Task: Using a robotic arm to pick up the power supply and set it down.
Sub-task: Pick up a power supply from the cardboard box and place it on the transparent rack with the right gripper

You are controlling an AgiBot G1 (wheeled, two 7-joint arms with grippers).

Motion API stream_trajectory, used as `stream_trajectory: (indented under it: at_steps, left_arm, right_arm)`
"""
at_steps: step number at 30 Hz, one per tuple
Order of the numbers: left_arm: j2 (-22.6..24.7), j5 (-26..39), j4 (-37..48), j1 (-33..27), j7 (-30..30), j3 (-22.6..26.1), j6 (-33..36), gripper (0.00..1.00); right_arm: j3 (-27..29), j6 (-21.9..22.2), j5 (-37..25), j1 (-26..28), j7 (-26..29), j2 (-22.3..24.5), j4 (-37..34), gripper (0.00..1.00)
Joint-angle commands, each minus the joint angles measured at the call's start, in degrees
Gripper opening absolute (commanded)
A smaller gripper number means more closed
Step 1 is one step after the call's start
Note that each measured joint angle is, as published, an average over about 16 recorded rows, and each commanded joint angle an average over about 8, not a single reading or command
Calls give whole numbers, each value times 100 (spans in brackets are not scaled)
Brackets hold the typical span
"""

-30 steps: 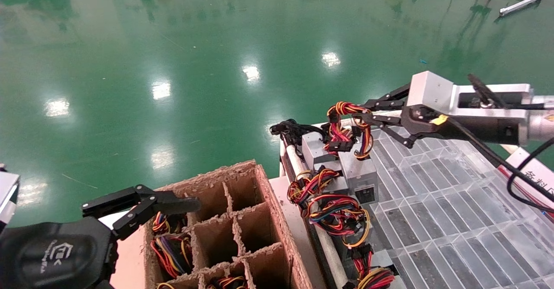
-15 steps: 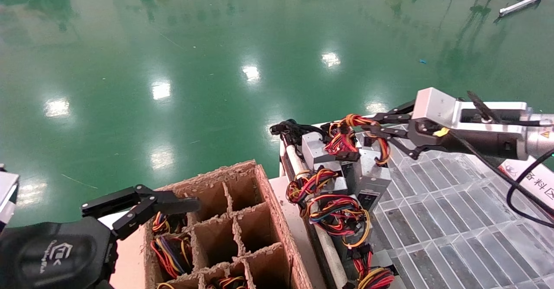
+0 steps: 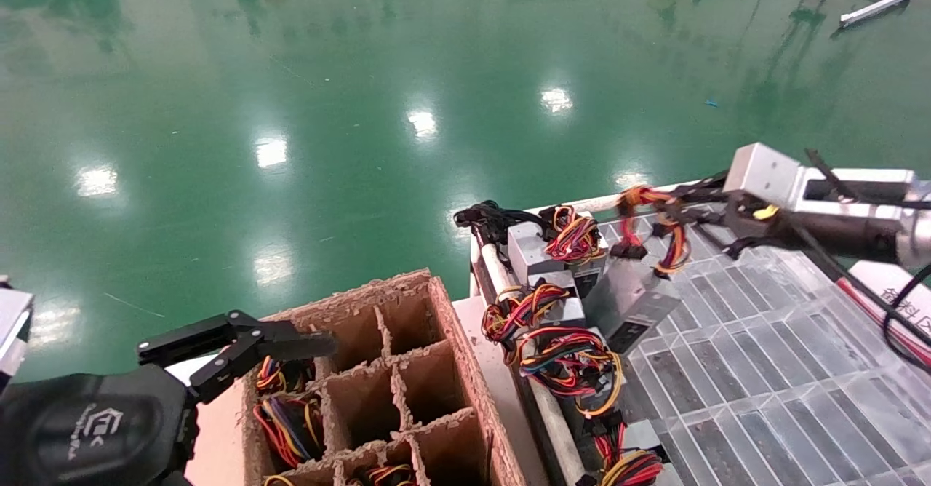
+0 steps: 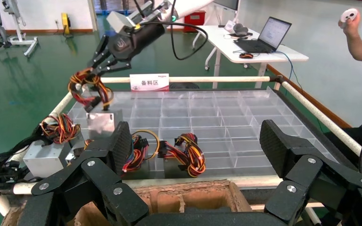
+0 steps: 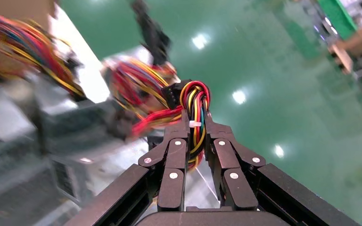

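Observation:
My right gripper (image 3: 700, 208) is shut on the red, orange and yellow wire bundle (image 3: 658, 230) of the power supply (image 3: 631, 298). The silver-grey box hangs tilted from those wires over the far-left part of the clear tray (image 3: 771, 369), beside the other units. The right wrist view shows the wire bundle (image 5: 194, 106) pinched between the shut fingers of my right gripper (image 5: 195, 128). From the left wrist view, the robotic arm (image 4: 132, 36) holds the wires (image 4: 87, 89) with the power supply (image 4: 101, 123) beneath. My left gripper (image 3: 240, 344) stays open and empty over the cardboard box.
Several more silver units (image 3: 534, 247) with wire bundles (image 3: 574, 359) line the tray's left edge. A cardboard divider box (image 3: 396, 384) with wires in some cells sits to the left. A white sign (image 4: 149, 82) stands on the tray's right rail. Green floor lies beyond.
My right gripper dropped lower, then moved right, dragging the power supply by its wires away from the row of units; the box now hangs tilted. The left arm has not moved.

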Motion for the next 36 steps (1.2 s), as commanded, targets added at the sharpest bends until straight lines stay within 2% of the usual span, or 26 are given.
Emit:
stream_trajectory:
  at_steps: [1,6,14,15,22,23,36]
  left_arm:
    - [0,0,0,0,0,1,0,100]
    - [-1,-2,0,-1,1,2,-1,100]
    - [-2,-3,0,-1,2,5,-2,100]
    - [-2,-4,0,-1,3,5,-2,100]
    - [-3,-5,1,-1,4,9,-4,100]
    - [-3,-5,1,-1,4,9,-5,100]
    - [-4,-6,2,0,4,10,-6,100]
  right_arm:
    - [-19,159,-36,60,-20,-50,-134,0]
    - [-30,301,-55,33,-35,-159,-239,0]
    - [-61,211,-95,-50,-35,-349,-248,0]
    - [-70,184,-107,-57,-33,-366,-247,5]
    - [-119,-43,-175,-74,-8,-414,-247,91]
    - [-121,-63,-178,-71,-5,-415,-249,99]
    - [-127,-69,-187,-66,-3,-410,-244,100]
